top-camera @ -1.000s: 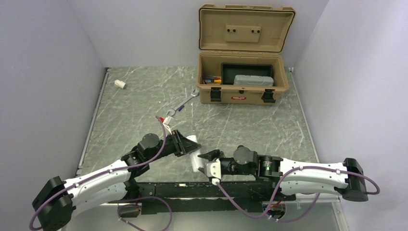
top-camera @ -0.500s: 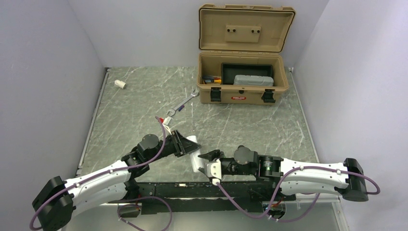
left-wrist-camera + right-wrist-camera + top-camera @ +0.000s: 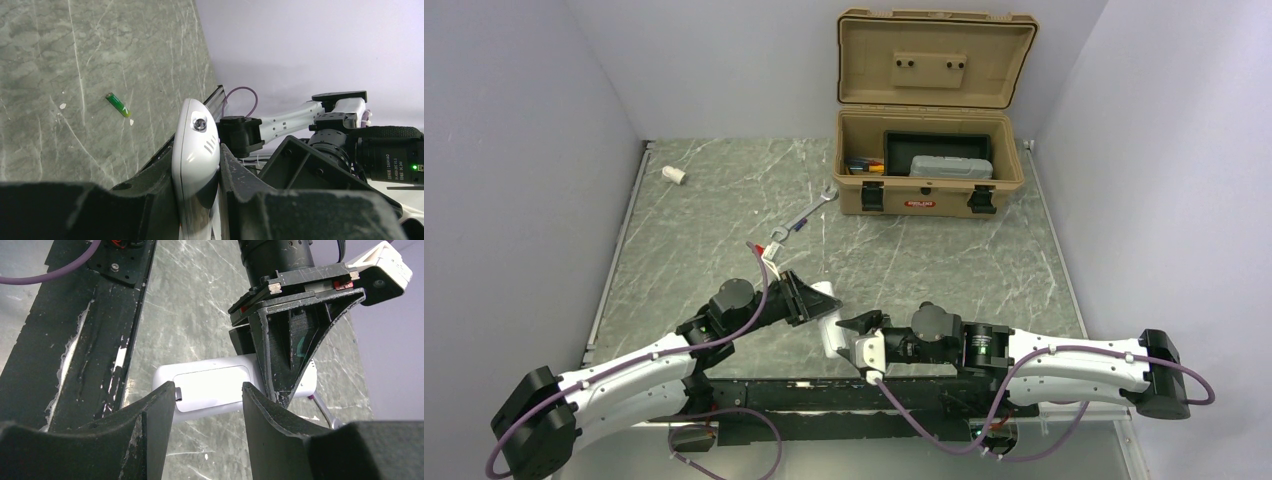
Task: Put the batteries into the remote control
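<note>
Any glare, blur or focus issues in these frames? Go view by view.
Top external: even light, sharp, only soft shadows. Left wrist: battery on the table is sharp, own fingers dark and soft in the foreground. Right wrist: remote nearly blown out white, cover seam readable.

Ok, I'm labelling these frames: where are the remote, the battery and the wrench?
remote point(image 3: 195, 150), left wrist view, white rounded end.
battery point(image 3: 118, 105), left wrist view, green body.
wrench point(image 3: 814, 207), top view, mid shaft.
</note>
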`<action>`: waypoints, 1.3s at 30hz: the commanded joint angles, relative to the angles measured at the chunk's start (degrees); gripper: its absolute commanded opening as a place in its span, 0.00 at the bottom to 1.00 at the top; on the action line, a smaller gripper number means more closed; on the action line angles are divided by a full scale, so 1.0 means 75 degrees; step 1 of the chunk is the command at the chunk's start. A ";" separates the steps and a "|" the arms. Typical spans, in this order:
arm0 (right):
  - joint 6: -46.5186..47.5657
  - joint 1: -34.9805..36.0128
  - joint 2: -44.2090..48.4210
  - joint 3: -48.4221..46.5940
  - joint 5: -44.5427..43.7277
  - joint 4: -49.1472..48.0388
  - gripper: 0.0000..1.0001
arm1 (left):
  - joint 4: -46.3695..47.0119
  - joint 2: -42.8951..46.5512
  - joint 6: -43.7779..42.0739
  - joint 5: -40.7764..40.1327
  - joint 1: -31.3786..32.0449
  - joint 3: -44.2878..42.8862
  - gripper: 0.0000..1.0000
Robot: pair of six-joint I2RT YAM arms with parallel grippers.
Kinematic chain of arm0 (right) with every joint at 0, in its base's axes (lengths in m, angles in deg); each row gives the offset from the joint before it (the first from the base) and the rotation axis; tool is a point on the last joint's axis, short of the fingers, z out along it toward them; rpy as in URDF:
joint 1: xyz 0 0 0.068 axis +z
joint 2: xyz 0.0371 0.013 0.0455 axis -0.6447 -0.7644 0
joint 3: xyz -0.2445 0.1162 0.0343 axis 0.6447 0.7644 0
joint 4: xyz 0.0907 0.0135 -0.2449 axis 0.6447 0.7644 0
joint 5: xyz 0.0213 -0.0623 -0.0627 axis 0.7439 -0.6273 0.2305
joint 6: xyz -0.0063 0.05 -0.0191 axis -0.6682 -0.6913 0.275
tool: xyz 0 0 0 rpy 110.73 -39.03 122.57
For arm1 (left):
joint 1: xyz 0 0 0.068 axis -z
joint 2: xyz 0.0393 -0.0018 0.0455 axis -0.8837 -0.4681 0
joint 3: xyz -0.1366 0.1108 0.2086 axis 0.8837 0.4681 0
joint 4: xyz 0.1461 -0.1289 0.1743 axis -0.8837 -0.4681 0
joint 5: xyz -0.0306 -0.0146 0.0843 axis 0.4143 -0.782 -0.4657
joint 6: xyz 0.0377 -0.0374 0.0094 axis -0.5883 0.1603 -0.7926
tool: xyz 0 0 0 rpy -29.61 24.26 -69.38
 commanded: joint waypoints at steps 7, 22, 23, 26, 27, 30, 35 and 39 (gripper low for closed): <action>-0.0085 -0.0003 0.0177 -0.0178 -0.0144 0.0063 0.54 | 0.0196 0.0182 -0.0037 0.0160 -0.0088 -0.0037 0.00; -0.0106 -0.0006 0.0241 -0.0110 -0.0182 0.0147 0.54 | 0.0225 0.0147 -0.0018 0.0183 -0.0106 -0.0018 0.00; -0.0124 -0.0011 0.0245 -0.0118 -0.0182 0.0140 0.54 | 0.0218 0.0138 -0.0023 0.0178 -0.0104 -0.0030 0.00; -0.0217 0.0003 0.0297 -0.0120 -0.0139 0.0125 0.54 | 0.0229 0.0111 -0.0017 0.0135 -0.0112 -0.0001 0.00; -0.0260 -0.0004 0.0334 -0.0143 -0.0121 0.0129 0.54 | 0.0243 0.0109 -0.0004 0.0106 -0.0116 0.0025 0.00; -0.0541 -0.0004 0.0466 -0.0149 -0.0097 0.0007 0.56 | 0.0234 0.0108 -0.0005 -0.0057 -0.0119 0.0089 0.00; -0.2256 -0.0003 0.0372 -0.0284 -0.0733 -0.0574 0.61 | -0.0199 0.0336 -0.0214 -0.0698 -0.0116 0.0056 0.00; -0.4910 0.0003 -0.0107 -0.0659 -0.2223 -0.0575 0.62 | -0.1094 0.0753 -0.0520 -0.1555 -0.0119 -0.0181 0.00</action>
